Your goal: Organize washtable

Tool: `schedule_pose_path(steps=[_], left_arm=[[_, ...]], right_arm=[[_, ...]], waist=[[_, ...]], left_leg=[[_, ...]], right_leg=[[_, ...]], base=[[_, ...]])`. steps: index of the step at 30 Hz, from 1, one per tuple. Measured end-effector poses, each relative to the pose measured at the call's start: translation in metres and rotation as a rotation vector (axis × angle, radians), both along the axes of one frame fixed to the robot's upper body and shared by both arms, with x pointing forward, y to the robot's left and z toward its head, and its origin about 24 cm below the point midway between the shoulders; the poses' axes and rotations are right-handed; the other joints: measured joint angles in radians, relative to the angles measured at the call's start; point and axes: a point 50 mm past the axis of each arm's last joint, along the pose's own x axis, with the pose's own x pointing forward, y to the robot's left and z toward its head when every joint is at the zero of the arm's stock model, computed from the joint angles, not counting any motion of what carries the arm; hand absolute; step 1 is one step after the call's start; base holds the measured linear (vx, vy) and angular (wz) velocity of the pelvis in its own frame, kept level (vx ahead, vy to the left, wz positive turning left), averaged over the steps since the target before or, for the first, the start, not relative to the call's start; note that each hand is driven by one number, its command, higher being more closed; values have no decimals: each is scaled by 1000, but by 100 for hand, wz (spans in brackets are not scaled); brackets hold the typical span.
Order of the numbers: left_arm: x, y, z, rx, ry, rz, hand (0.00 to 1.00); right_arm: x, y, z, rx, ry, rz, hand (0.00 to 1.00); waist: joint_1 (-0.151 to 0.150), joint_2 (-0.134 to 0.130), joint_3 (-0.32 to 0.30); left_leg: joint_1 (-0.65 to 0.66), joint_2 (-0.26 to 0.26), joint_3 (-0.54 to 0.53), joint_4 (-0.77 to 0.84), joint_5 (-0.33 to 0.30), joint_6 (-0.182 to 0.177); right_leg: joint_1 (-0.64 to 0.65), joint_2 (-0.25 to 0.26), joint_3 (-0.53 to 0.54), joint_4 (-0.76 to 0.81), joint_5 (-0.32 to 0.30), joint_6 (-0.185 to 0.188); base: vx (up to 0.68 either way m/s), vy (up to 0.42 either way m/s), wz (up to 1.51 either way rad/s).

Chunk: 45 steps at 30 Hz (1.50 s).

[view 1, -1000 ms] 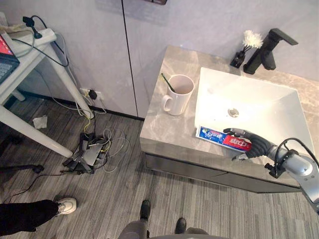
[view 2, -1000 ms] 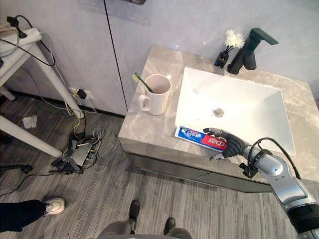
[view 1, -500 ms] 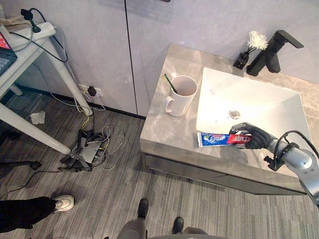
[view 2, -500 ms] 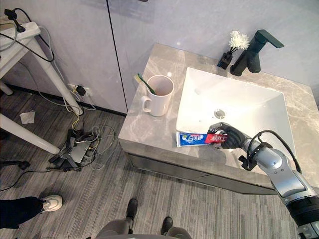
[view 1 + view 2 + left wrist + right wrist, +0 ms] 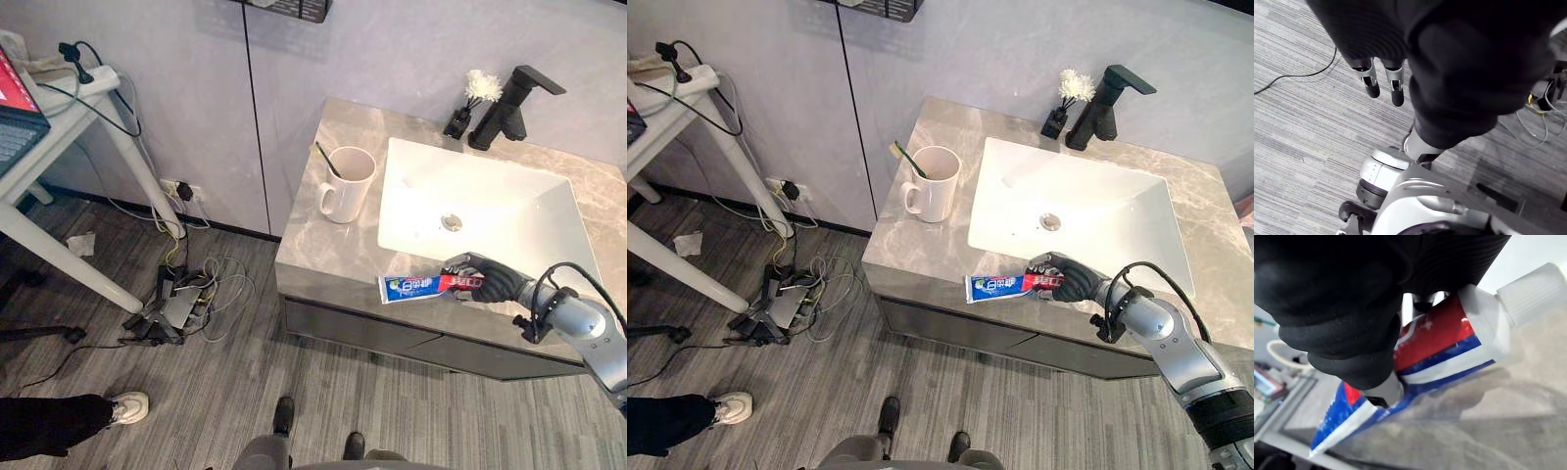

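A blue, white and red toothpaste tube [image 5: 419, 286] hangs just above the front edge of the grey marble counter [image 5: 323, 250], flat end pointing left. My right hand [image 5: 487, 280] is shut on its red cap end; in the right wrist view its fingers [image 5: 1352, 347] curl round the tube [image 5: 1444, 340], whose white cap sticks out. A white mug [image 5: 346, 182] with a toothbrush [image 5: 326, 161] in it stands on the counter left of the white sink [image 5: 411, 211]. My left hand [image 5: 1383, 83] hangs over the floor with straight fingers.
A black faucet [image 5: 509, 102] and a small black vase with a white flower [image 5: 467, 101] stand behind the sink. A white table [image 5: 59, 127] with a laptop is at the left, tangled cables [image 5: 181, 294] lie on the floor, and a person's shoe [image 5: 125, 408] is at lower left.
My right hand closed round the tube's red end. The camera shifted a little.
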Motion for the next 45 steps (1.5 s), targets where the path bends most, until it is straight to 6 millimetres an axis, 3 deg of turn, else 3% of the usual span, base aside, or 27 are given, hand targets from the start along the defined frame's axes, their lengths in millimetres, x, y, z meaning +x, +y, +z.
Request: schedule_pose_path(steps=[3, 6, 7, 9, 10, 12, 16, 18, 19, 24, 27, 33, 38, 45], left_arm=[[9, 1, 4, -8, -104, 176, 0], [39, 18, 30, 0, -399, 387, 0], [45, 22, 37, 0, -458, 419, 0], [70, 36, 74, 5, -720, 487, 0], [75, 38, 84, 5, -785, 497, 0], [99, 41, 123, -12, -1002, 472, 0], [130, 19, 176, -146, -1288, 352, 0], [137, 9, 186, -203, -1342, 311, 0], [143, -4, 195, -271, -1386, 266, 0], [155, -55, 205, -538, -1413, 138, 0], [157, -76, 213, -648, -1410, 88, 0], [150, -79, 259, -666, -1593, -6, 0], [146, -80, 260, -685, -1589, -17, 0], [141, -81, 285, -652, -1695, -86, 0]], right_arm=[[9, -4, 32, 77, -167, -49, 100], [13, -8, 84, 223, -434, -101, 100], [12, -7, 92, 262, -476, -100, 100], [3, 0, 122, 393, -628, -58, 100], [1, 3, 127, 422, -660, -45, 100], [-5, 14, 135, 536, -742, 11, 100], [-7, 31, 125, 722, -752, 31, 100], [-8, 39, 119, 764, -735, 49, 100], [-9, 53, 110, 811, -699, 83, 100], [-10, 98, 73, 1011, -488, 168, 100], [-12, 119, 53, 1085, -369, 171, 100], [-19, 128, 28, 1110, -215, 165, 100], [-23, 128, 16, 1129, -141, 145, 100], [-28, 131, 4, 1128, -74, 128, 100]], waist=[[-1, 31, -18], [3, 54, -42], [4, 56, -49], [6, 60, -76], [6, 60, -82], [7, 64, -101], [9, 79, -108], [12, 84, -111], [25, 92, -113], [28, 100, -115], [28, 99, -115], [28, 98, -114], [27, 97, -113], [27, 94, -112]], left_leg=[[1, 1, 3, -3, 6, -3], [1, 7, 14, -3, 7, -4], [1, 7, 14, -3, 7, -4], [1, 8, 16, -2, 11, 1], [1, 8, 16, 0, 11, 2], [3, 5, 15, 4, 13, 4], [16, -3, -3, 3, 13, 5], [16, -4, -3, 1, 13, 5], [20, -5, -3, -2, 13, 4], [31, -4, -8, -3, 14, 5], [31, -4, -16, -3, 17, 5], [31, -7, -25, -2, 18, 7], [29, -7, -31, -3, 19, 7], [29, -8, -34, -3, 20, 7]], right_leg=[[-2, -2, 7, -1, -4, 8], [-8, -2, 21, 0, -4, 11], [-8, -2, 21, -1, -3, 12], [-7, 1, 22, -1, -2, 11], [-7, 3, 22, -1, -2, 12], [-4, 4, 19, -1, -1, 12], [18, -3, -5, 0, -3, 13], [18, -5, -7, 2, -4, 14], [18, -6, -7, 8, -6, 15], [22, -8, -16, 28, -22, 12], [25, -10, -27, 30, -23, 11], [29, -10, -33, 29, -22, 13], [30, -10, -36, 29, -22, 13], [31, -10, -40, 30, -23, 14]], base=[[-76, -10, -5], [-34, -3, -11], [1, -21, -4], [42, -24, -3], [56, -25, -1], [56, -15, 4], [-3, 4, 13], [-40, 10, 3], [-46, 8, 0], [-35, -4, 5], [-17, -9, 8], [1, -8, 5], [0, -3, 1], [0, 0, 0]])
